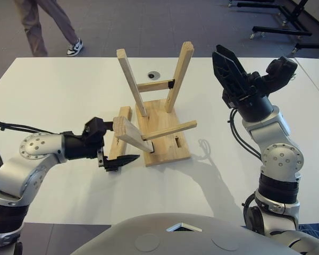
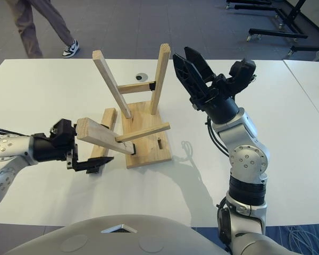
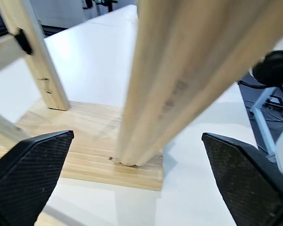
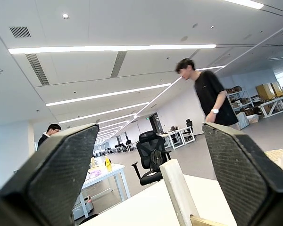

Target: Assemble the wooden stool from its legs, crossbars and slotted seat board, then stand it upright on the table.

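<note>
The slotted seat board [image 1: 173,146] lies flat on the white table. At its far end two legs [image 1: 129,79] [image 1: 181,71] stand up, joined by a crossbar [image 1: 156,85]. A third leg [image 1: 131,136] leans tilted, its foot at the board's near slot, with a crossbar [image 1: 173,129] sticking out to the right. My left gripper [image 1: 112,143] is open around this leg's upper end; in the left wrist view the leg [image 3: 179,80] passes between the fingers [image 3: 30,172] without touching them. A fourth leg [image 1: 124,115] lies beside the board. My right gripper [image 1: 255,71] is raised to the right of the stool, open.
A round cable grommet [image 1: 153,75] sits in the table behind the stool. The table [image 1: 53,90] has bare room to the left, to the right and in front of the board. Black stands [image 1: 279,26] are on the floor beyond.
</note>
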`<state>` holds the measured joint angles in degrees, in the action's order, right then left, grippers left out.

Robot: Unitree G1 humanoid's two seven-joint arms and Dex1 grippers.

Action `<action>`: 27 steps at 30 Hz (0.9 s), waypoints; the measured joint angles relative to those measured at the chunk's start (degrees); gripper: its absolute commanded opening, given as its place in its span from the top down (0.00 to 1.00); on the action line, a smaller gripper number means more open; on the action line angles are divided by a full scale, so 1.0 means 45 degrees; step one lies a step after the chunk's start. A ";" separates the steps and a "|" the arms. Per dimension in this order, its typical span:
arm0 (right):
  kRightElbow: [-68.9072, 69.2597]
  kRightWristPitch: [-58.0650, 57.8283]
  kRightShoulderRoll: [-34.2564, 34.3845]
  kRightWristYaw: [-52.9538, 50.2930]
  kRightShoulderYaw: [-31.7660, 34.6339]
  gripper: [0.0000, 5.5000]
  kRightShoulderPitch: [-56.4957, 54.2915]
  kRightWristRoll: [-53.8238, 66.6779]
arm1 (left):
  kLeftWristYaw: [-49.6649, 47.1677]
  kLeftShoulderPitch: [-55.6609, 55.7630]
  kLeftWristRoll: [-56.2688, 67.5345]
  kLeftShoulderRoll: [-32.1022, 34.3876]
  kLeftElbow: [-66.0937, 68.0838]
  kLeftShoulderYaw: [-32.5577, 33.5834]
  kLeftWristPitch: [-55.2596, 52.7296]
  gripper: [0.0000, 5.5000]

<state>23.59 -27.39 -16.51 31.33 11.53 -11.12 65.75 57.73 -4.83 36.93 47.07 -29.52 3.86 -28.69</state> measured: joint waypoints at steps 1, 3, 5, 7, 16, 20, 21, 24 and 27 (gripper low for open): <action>0.0014 -0.0001 -0.0015 0.0000 0.0020 0.27 0.0002 0.0005 | -0.0057 -0.0130 0.0010 -0.0008 0.0110 0.0256 0.0025 0.09; 0.0041 -0.0003 -0.0092 0.0002 0.0089 0.27 0.0014 0.0037 | -0.0205 -0.0533 0.0031 -0.0039 0.0318 0.0947 0.0113 0.09; 0.0047 -0.0015 -0.0137 0.0010 0.0151 0.27 0.0011 0.0071 | -0.0227 -0.0932 0.0233 -0.0175 0.0382 0.1630 0.0224 0.09; 0.0041 -0.0029 -0.0185 0.0017 0.0220 0.27 0.0003 0.0137 | -0.0255 -0.1095 0.1147 -0.0473 0.0378 0.2389 0.0194 0.09; 0.0036 -0.0287 -0.0277 0.0018 0.0217 0.27 -0.0002 0.0158 | -0.1323 -0.0740 0.6145 -0.1363 0.0044 0.4763 -0.0824 0.09; 0.0041 -0.0295 -0.0276 0.0007 0.0211 0.27 -0.0001 0.0159 | -0.1626 -0.0446 0.7022 -0.1362 0.0117 0.4895 -0.1083 0.09; 0.0048 -0.0296 -0.0275 0.0001 0.0209 0.27 -0.0001 0.0161 | -0.1627 -0.0419 0.7108 -0.1360 0.0110 0.4892 -0.1153 0.09; 0.0056 -0.0297 -0.0272 -0.0026 0.0207 0.27 -0.0001 0.0163 | -0.1640 -0.0420 0.7131 -0.1357 0.0033 0.4755 -0.1345 0.09; 0.0065 -0.0296 -0.0255 -0.0099 0.0197 0.27 -0.0001 0.0163 | -0.1654 -0.0394 0.7120 -0.1360 -0.0250 0.4167 -0.1569 0.09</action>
<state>23.89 -28.72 -17.66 30.88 12.41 -11.13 66.49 50.29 -6.61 68.97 40.95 -30.64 22.61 -35.75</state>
